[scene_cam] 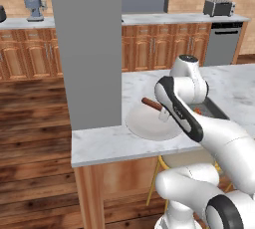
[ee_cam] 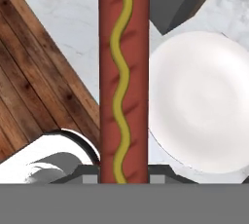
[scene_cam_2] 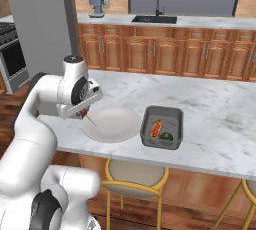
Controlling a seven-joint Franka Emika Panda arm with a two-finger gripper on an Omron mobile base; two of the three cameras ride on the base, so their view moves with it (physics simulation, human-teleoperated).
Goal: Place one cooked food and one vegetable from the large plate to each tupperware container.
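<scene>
Pincer (scene_cam_2: 84,114) clamped, arm bent low.

plate (scene_cam_2: 112,124) on worktop (scene_cam_2: 210,104) | container (scene_cam_2: 162,127) just right of plate | sausage (ee_cam: 123,77) in tool (scene_cam_2: 86,115), over plate's left edge

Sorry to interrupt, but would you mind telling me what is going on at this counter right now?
The white robot arm's gripper is shut on a reddish-brown sausage with a wavy yellow mustard line, held above the marble counter at the near-left edge of the wide round off-white plate, which looks bare. To the plate's right, the dark grey rectangular container already holds an orange-red piece of food and a dark green vegetable.
</scene>
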